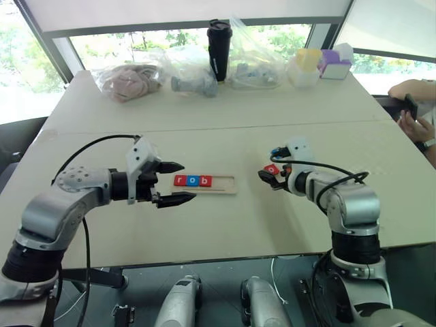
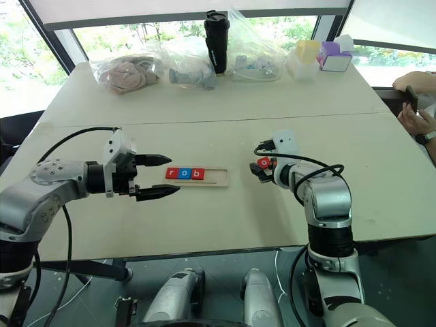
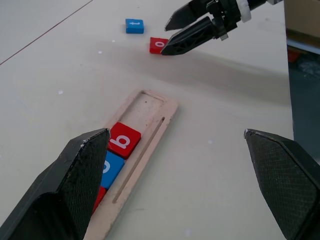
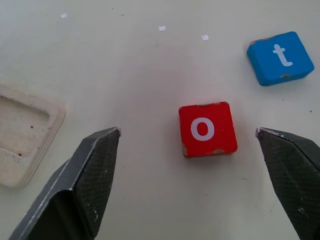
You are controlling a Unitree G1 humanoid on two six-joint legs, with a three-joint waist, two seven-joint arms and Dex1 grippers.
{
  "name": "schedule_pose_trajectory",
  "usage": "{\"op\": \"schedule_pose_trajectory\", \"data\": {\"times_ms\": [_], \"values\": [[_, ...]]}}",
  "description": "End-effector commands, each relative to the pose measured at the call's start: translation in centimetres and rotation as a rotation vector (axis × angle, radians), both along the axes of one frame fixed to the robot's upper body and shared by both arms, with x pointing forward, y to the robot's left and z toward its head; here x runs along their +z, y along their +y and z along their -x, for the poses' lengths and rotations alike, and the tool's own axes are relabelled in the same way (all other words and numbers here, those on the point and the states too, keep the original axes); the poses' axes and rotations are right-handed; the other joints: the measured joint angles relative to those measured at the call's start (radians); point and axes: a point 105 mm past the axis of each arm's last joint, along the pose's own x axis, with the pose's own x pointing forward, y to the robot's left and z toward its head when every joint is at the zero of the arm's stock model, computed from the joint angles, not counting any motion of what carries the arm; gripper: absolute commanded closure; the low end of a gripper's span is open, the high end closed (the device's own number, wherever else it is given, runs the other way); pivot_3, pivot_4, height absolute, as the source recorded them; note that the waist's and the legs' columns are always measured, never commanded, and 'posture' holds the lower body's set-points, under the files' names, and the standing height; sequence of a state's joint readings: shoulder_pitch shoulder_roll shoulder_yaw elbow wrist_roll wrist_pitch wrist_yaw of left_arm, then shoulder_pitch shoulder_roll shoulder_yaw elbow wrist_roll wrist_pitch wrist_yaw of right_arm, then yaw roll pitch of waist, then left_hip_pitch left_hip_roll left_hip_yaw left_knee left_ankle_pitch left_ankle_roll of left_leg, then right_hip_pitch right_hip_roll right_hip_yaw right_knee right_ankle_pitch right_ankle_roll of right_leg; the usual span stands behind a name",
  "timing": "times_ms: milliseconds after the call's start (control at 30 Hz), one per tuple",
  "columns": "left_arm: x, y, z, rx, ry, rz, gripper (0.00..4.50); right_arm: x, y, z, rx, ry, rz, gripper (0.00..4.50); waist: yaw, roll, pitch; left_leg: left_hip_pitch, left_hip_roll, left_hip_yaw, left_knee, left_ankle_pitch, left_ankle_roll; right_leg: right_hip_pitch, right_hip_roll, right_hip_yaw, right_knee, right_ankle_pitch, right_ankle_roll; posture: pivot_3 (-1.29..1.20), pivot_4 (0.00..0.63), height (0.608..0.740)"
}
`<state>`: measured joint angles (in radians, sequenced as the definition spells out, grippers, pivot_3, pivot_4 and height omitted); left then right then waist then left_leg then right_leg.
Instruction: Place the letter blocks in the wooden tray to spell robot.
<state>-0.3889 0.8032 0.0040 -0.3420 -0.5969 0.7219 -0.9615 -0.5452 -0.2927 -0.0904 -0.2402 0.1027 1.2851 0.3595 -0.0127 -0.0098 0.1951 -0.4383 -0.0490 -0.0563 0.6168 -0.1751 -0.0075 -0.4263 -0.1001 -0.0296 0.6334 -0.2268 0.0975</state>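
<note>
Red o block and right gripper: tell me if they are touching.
Apart. In the right wrist view the red o block lies flat on the table between the open fingers of the right gripper, with bare tabletop showing on both sides of it.

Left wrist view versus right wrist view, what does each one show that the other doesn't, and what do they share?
Left wrist alone: the red b block beside a blue block in the wooden tray, and the open right gripper over the table. Right wrist alone: the white t readable on the blue block. Both: the loose red o block, the blue t block and the tray's empty end.
</note>
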Motion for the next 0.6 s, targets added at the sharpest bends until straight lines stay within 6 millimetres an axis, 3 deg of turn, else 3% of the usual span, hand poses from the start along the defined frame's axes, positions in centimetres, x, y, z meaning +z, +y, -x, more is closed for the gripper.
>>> {"op": "schedule_pose_trajectory", "data": {"times_ms": [33,100,167,233,367,600], "values": [[0.1,0.2,-0.1,0.002,-0.033,-0.005,0.0,-1.3,-0.3,-0.8,-0.02,-0.007,0.042,0.61,-0.001,0.0,0.0,0.0,0.0,0.0,0.0,0.0,0.0,0.0,0.0,0.0,0.0,0.0,-0.001,0.0,0.15,0.74],[0.0,0.3,-0.1,0.007,-0.032,-0.005,0.0,-1.5,-0.4,-1.0,-0.02,-0.01,0.05,1.38,-0.001,0.0,0.0,0.0,0.0,0.0,0.0,0.0,0.0,0.0,0.0,0.0,0.0,-0.001,-0.002,0.0,0.15,0.74],[-0.1,0.4,-0.1,0.012,-0.033,-0.004,0.0,-1.5,-0.2,-1.1,-0.013,-0.014,0.046,2.57,-0.002,-0.001,-0.001,0.001,0.001,0.0,0.0,0.0,0.0,0.001,0.001,0.0,-0.001,-0.001,-0.002,0.0,0.15,0.74],[-0.1,0.5,-0.1,0.017,-0.034,-0.002,0.0,-1.7,-0.1,-1.2,-0.009,-0.013,0.047,3.35,-0.003,-0.001,-0.001,0.001,0.002,0.0,0.0,0.0,0.0,0.001,0.002,0.0,-0.001,-0.001,-0.002,0.0,0.15,0.74],[-0.3,0.6,-0.1,0.024,-0.036,0.001,0.0,-1.7,-0.1,-1.2,-0.001,-0.013,0.053,3.35,-0.004,-0.001,-0.001,0.002,0.004,0.001,0.0,0.0,0.0,0.001,0.004,0.0,-0.001,0.0,-0.004,0.0,0.15,0.74],[-0.6,0.7,0.2,0.024,-0.032,-0.005,0.0,1.3,-0.7,0.5,0.032,-0.062,0.073,3.35,0.001,0.0,0.0,0.001,0.005,0.001,-0.001,0.0,0.0,0.001,0.004,0.0,-0.001,0.0,-0.004,0.0,0.15,0.74]]}}
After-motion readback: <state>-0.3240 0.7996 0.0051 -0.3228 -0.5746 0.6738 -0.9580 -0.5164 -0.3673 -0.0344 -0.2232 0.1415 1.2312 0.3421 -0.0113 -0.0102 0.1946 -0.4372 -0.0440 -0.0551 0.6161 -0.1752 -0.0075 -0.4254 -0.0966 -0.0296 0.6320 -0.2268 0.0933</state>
